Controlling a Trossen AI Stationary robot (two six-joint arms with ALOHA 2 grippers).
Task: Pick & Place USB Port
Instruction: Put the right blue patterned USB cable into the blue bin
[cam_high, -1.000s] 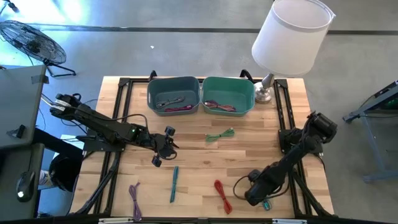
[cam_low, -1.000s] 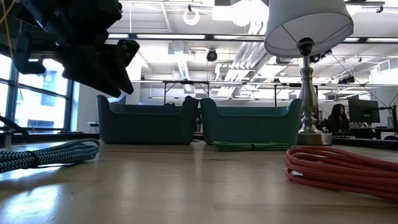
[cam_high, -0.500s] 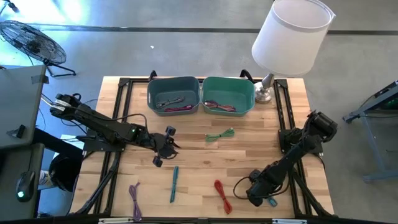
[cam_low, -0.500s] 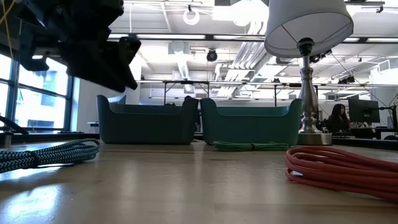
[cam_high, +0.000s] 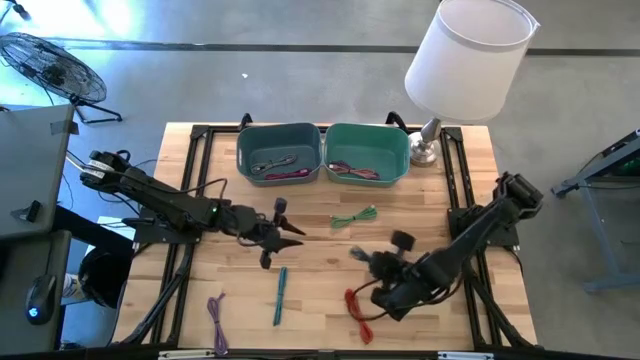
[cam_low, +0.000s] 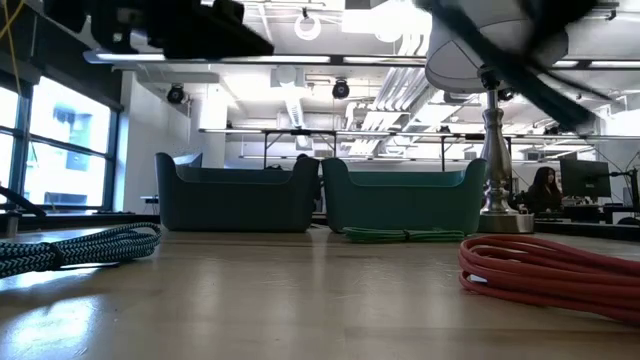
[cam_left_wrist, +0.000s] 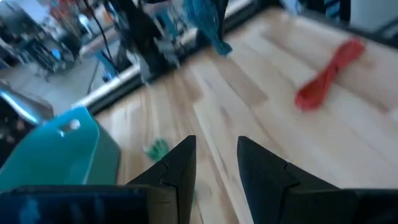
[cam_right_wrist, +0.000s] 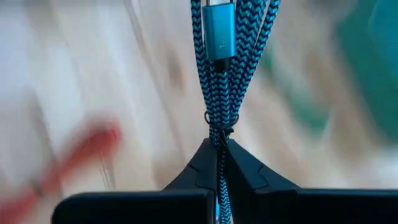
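My right gripper (cam_high: 372, 256) hangs over the middle right of the table, shut on a bundled blue braided USB cable (cam_right_wrist: 219, 74) with a blue plug (cam_right_wrist: 219, 30). The left wrist view shows that cable (cam_left_wrist: 208, 22) hanging clear of the wood. My left gripper (cam_high: 278, 232) hovers left of centre, its fingers (cam_left_wrist: 180, 165) apart with nothing between them. At the far edge stand a grey-blue bin (cam_high: 280, 152) and a teal bin (cam_high: 367, 152), each with cables inside. My right gripper pinches the bundled blue cable between its two fingertips (cam_right_wrist: 205, 158), just behind the tie (cam_right_wrist: 217, 129) that binds the loops. The loops and the plug run straight out beyond the fingers. The cable is lifted clear of the table.
Loose cables lie on the wood: a green one (cam_high: 352, 217) in front of the teal bin, a red one (cam_high: 357, 312), another blue one (cam_high: 280, 295) and a purple one (cam_high: 217, 310) near the front edge. A lamp (cam_high: 465, 60) stands at the far right corner.
My right gripper has shut on the blue cable near the table's front right, lifted it clear and swung up and toward the table's middle. My left gripper has turned about and shifted slightly toward the right.
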